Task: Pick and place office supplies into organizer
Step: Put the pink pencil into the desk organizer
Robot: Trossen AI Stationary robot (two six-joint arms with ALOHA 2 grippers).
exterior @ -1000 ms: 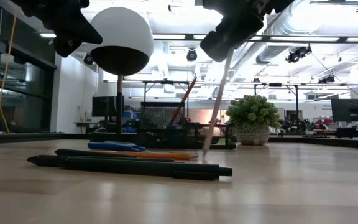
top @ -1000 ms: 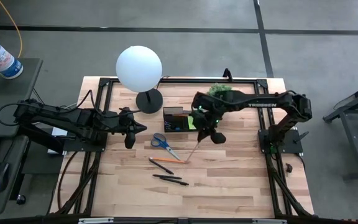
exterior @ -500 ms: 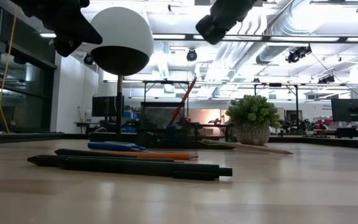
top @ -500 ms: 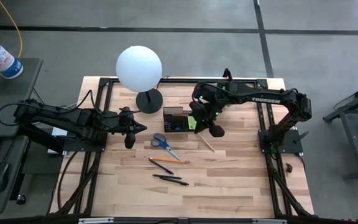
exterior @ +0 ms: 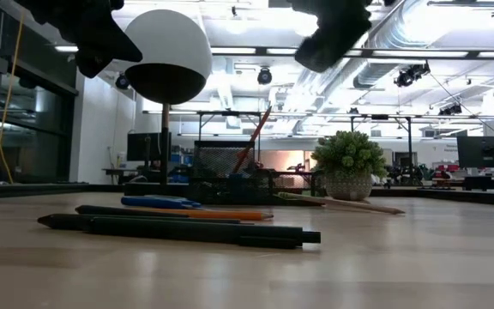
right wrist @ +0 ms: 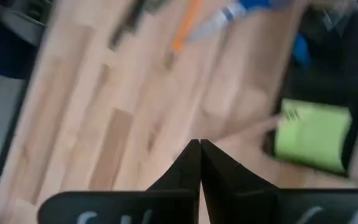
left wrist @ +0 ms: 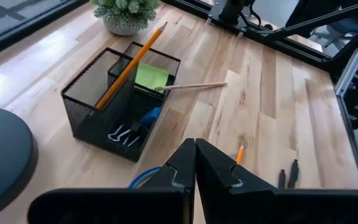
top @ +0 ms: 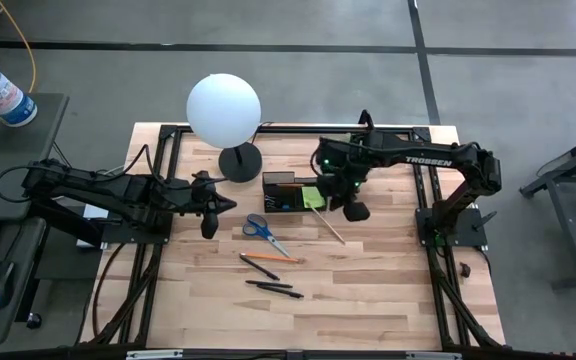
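at frame centre of the high view, a light pencil (top: 329, 222) lies on the tabletop (top: 388, 290), one end against the organizer (top: 290, 191), slanting lower-right. right gripper (top: 358, 211) hangs just beside it, jaws together, empty; left gripper (top: 211, 208) farther, jaws together.

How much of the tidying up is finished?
Partly done. The black organizer already holds an orange pencil, the green sticky notes and some clips. Nothing is in hand: the right gripper is shut and empty, and a pale pencil lies beside the organizer. The scissors, another pencil and black pens still wait on the table.
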